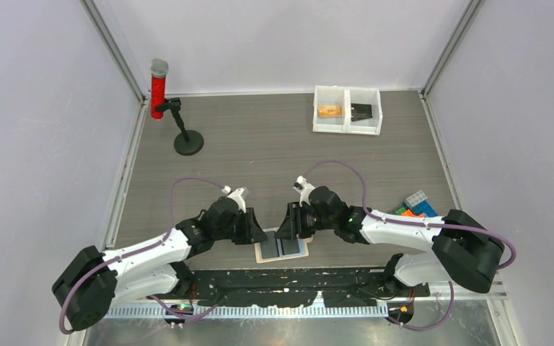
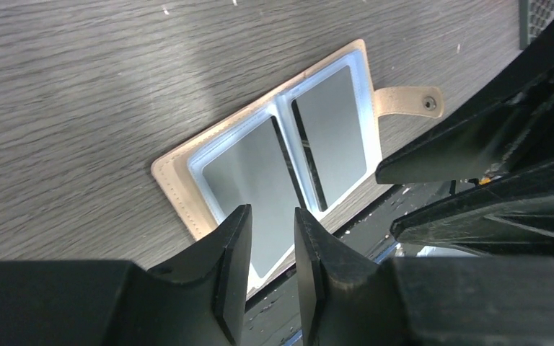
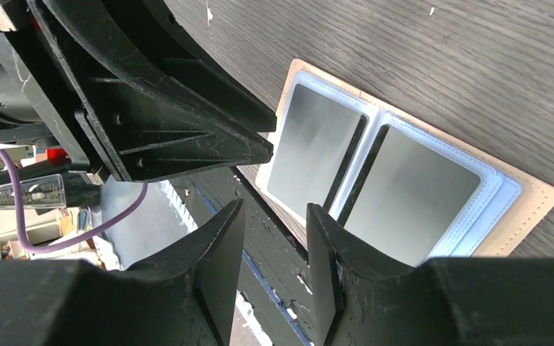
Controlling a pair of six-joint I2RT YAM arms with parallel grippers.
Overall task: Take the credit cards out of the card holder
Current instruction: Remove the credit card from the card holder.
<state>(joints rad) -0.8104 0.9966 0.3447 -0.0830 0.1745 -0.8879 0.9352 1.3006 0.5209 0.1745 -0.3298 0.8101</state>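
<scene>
The tan card holder (image 1: 262, 252) lies open and flat at the table's near edge, between both grippers. Each of its two glossy pockets holds one of the dark credit cards (image 2: 249, 180) (image 2: 332, 133); its snap tab (image 2: 407, 101) sticks out to one side. My left gripper (image 2: 273, 216) hovers over the near end of one card, open with a narrow gap and nothing between its fingers. My right gripper (image 3: 274, 213) stands open at the holder's (image 3: 534, 202) near edge, by the other card (image 3: 314, 148), also holding nothing. The grippers (image 1: 256, 227) (image 1: 288, 223) face each other closely.
A white two-compartment bin (image 1: 347, 128) at the back holds an orange-tan block (image 1: 329, 111) and a dark item (image 1: 361, 112). A red cylinder (image 1: 159, 90) on a black stand (image 1: 188, 143) is at back left. Coloured blocks (image 1: 415, 205) lie right. The black base rail (image 1: 288, 277) runs along the near side of the holder.
</scene>
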